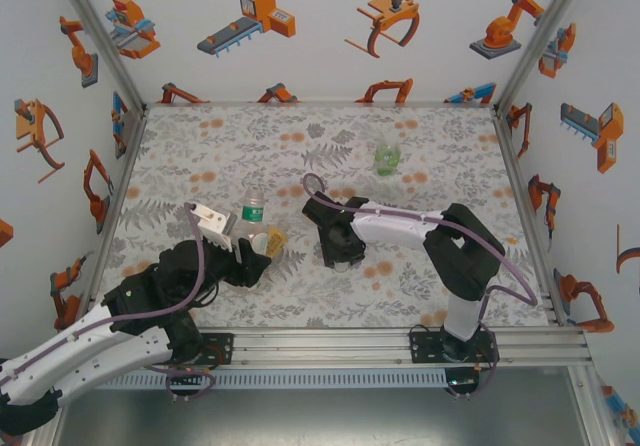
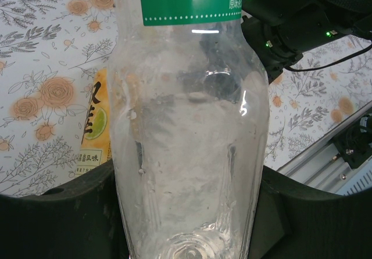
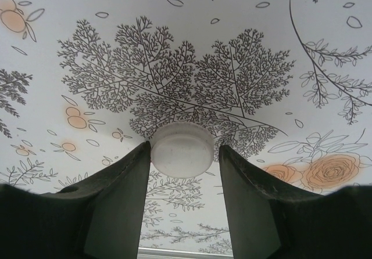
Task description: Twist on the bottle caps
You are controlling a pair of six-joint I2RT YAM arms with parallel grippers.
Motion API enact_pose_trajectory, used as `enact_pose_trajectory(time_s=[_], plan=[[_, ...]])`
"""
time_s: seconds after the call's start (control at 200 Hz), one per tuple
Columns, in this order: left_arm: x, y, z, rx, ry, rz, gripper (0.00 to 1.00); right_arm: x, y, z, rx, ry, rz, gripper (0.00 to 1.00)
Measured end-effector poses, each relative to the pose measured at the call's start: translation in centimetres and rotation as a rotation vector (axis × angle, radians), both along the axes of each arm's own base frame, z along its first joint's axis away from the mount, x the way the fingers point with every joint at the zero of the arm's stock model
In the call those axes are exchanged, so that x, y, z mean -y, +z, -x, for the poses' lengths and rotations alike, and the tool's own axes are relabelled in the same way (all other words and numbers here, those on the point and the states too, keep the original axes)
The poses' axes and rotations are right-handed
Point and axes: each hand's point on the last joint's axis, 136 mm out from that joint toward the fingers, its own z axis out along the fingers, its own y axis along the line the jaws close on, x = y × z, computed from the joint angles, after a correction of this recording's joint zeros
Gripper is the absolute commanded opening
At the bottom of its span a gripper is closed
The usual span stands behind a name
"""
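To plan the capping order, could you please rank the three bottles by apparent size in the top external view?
1-2. clear bottle and green bottle, too alike to separate.
3. orange bottle, partly hidden, so unsure.

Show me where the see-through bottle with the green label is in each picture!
Top external: the clear bottle is left of centre, gripped by the left end effector.
Left wrist: it is big and close, right in the middle.
Right wrist: this camera faces a white cap on the table, between the jaws of the right end effector.
Shared landmark: the flowered table, seen in all three views.
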Motion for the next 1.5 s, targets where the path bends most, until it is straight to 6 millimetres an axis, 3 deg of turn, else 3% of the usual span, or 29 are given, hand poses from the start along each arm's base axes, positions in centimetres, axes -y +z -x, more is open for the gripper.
enact_pose_trajectory(time_s=[0.656, 0.796, 1.112, 1.297, 1.497], plan=[[0.1, -0.2, 0.0, -0.004, 0.0, -0.006, 0.15, 0.0, 0.1, 0.1, -0.001, 0.0, -0.003, 0.37], [0.3, -0.3, 0.1, -0.008, -0.011, -0.007, 0.15, -0.1, 1.3, 0.0, 0.018, 0.0, -0.024, 0.35], [2.6, -1.7, 0.9, -0.023, -0.155, -0.115, 0.16, 0.0, 8.7, -0.2, 0.147, 0.034, -0.159, 0.31], [4.4, -0.7, 1.8, 0.022, -0.297, -0.178, 0.17, 0.7, 14.8, 0.5, 0.267, 0.117, -0.271, 0.28], [6.4, 0.0, 3.6, 0.088, -0.5, -0.242, 0.16, 2.1, 21.7, 2.4, 0.433, 0.258, -0.405, 0.23]])
